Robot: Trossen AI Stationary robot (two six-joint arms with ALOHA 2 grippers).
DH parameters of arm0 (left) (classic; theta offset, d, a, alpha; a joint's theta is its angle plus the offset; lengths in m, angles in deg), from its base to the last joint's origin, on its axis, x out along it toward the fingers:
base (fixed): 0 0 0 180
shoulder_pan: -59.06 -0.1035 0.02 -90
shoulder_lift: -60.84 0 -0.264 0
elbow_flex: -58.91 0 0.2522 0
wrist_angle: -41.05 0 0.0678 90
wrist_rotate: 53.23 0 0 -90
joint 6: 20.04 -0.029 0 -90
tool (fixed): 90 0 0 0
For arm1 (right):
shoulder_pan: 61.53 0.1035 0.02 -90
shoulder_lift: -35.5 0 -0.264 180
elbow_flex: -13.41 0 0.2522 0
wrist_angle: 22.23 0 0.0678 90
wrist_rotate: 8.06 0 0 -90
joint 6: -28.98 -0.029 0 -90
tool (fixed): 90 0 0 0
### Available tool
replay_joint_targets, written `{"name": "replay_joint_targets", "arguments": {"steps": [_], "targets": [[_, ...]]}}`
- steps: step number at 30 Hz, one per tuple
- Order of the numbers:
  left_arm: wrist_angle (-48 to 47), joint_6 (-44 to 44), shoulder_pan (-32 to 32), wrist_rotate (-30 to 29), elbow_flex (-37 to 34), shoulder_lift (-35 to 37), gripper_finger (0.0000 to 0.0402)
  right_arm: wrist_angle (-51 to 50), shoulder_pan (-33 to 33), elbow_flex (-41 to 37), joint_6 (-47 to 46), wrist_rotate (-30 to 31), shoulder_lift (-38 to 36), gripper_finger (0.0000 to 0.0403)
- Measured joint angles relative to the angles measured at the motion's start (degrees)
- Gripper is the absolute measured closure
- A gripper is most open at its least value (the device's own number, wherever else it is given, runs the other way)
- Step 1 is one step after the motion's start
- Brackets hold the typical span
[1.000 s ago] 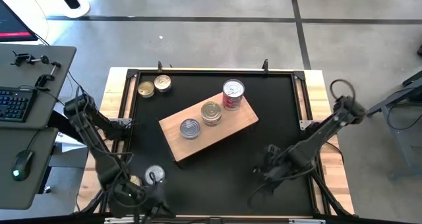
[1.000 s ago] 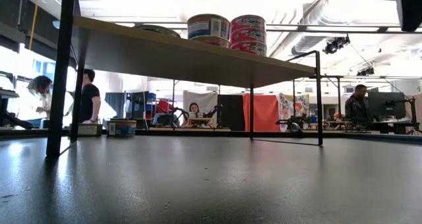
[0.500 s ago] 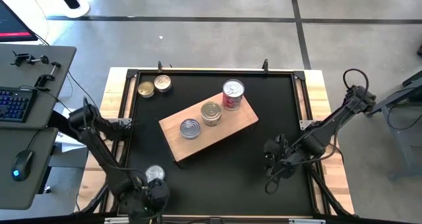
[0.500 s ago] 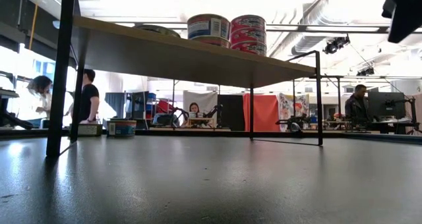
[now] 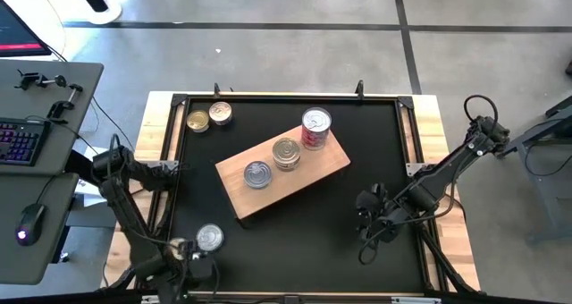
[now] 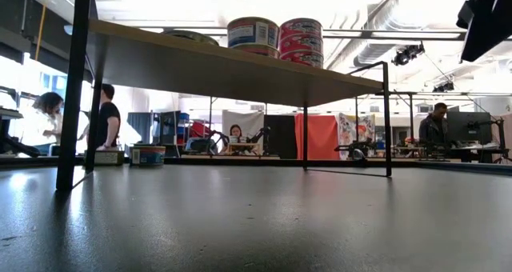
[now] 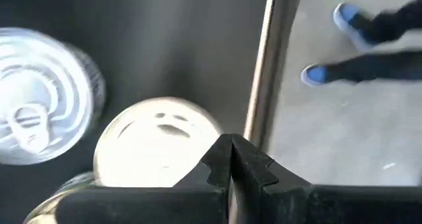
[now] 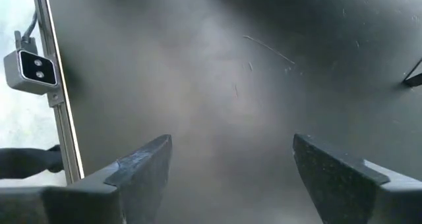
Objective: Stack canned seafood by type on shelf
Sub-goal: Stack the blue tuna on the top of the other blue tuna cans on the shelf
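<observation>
- While three tin stacks (image 5: 286, 153) sit on the shelf (image 5: 332, 161), the left gripper (image 7: 231, 159), fingers together, hovers by near-left tins (image 5: 209, 238).
- Right gripper (image 8: 227, 168) gapes, empty, near right.

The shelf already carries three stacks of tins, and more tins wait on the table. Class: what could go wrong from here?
1. The red-labelled stack stands near the shelf's far end, so a bump could perhaps tip it off.
2. The left gripper, its fingers shut, sits close over the tins by the table's metal edge rail; opening there might clip the rail.
3. The two tins at the far left corner crowd together, so picking one may shove the other.
</observation>
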Motion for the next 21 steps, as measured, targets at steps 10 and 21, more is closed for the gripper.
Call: {"name": "replay_joint_targets", "arguments": {"steps": [10,21], "targets": [[-7.7,-1.4,3.1,-0.4,0.0,-5.0,0.0401,0.1,0.0,0.0,-1.3,0.9,0.0,0.0096],[-1.9,-0.7,0.9,-5.9,0.2,-8.7,0.0402,2.1,0.0,0.0,-4.9,2.8,0.0,0.0096]]}}
